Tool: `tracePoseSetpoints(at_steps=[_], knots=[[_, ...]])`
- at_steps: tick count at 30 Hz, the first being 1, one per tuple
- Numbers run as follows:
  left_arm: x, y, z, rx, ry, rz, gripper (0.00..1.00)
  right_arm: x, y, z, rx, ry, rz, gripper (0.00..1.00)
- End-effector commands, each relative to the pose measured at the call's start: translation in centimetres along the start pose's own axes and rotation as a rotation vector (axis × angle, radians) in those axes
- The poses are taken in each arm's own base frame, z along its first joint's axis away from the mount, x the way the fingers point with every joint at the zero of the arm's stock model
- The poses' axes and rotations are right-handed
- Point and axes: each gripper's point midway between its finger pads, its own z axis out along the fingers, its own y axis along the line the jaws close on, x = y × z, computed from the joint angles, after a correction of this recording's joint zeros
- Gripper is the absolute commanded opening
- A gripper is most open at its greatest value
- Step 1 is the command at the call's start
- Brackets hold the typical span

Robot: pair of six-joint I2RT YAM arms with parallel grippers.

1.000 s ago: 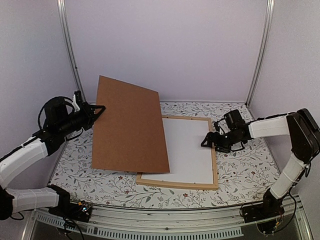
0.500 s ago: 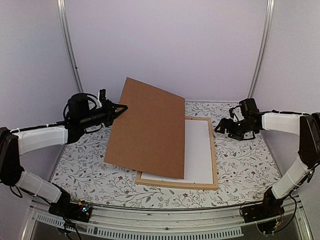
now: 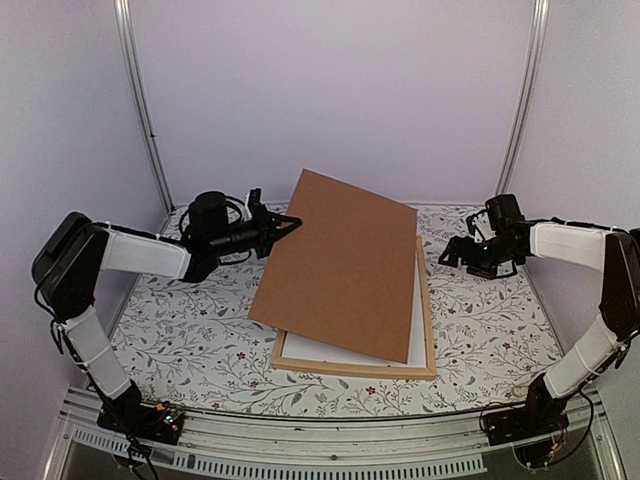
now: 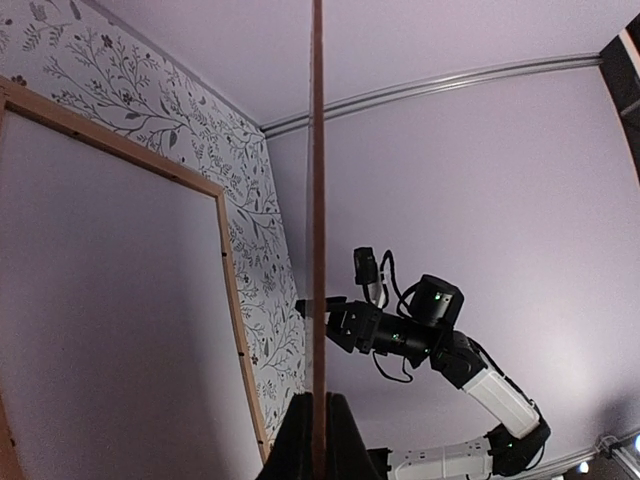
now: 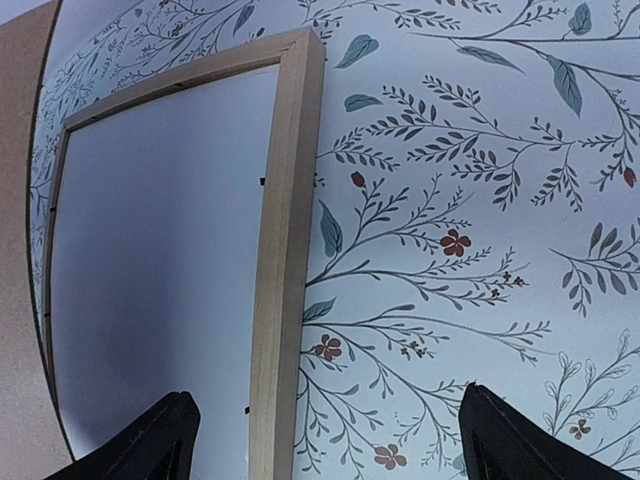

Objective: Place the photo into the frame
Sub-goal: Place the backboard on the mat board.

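The light wood frame (image 3: 429, 322) lies flat on the floral table. A plain white sheet (image 3: 416, 334) fills it, seemingly the photo with its white back up; no print side shows. My left gripper (image 3: 284, 222) is shut on the upper left edge of the brown backing board (image 3: 340, 265) and holds it tilted over the frame's left and middle. In the left wrist view the board (image 4: 317, 180) is edge-on between my closed fingers (image 4: 300, 440). My right gripper (image 3: 455, 255) is open and empty, just right of the frame's right strip (image 5: 285, 250).
The floral tablecloth (image 3: 180, 320) covers the table. Purple walls and metal posts (image 3: 142, 100) close in the back and sides. The right arm (image 4: 400, 330) shows past the board in the left wrist view. The board's edge (image 5: 18, 150) shows at the left of the right wrist view.
My left gripper has carried the backing board to the right, from left of the frame to over it. My right gripper has drawn back off the white sheet to the right.
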Motion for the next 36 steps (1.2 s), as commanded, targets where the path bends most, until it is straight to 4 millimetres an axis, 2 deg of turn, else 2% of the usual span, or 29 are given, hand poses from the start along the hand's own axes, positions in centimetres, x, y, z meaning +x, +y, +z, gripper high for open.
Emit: tracePoseSetpoints(at_steps=[1, 5, 12, 36], knots=[[-0.2, -3.1, 2.1, 0.122, -0.036, 0.002, 0.00, -1.3, -0.1, -1.0, 0.024, -0.037, -0.023, 0.94], [0.6, -1.6, 3.4, 0.084, -0.050, -0.009, 0.00, -1.3, -0.3, -1.1, 0.030, -0.036, -0.026, 0.94], [1.0, 0.4, 4.4, 0.027, -0.084, -0.032, 0.00, -1.2, -0.4, -0.9, 0.029, -0.030, -0.027, 0.95], [2.1, 3.2, 6.2, -0.018, -0.051, -0.083, 0.00, -0.2, -0.7, -0.5, 0.027, -0.015, -0.022, 0.94]])
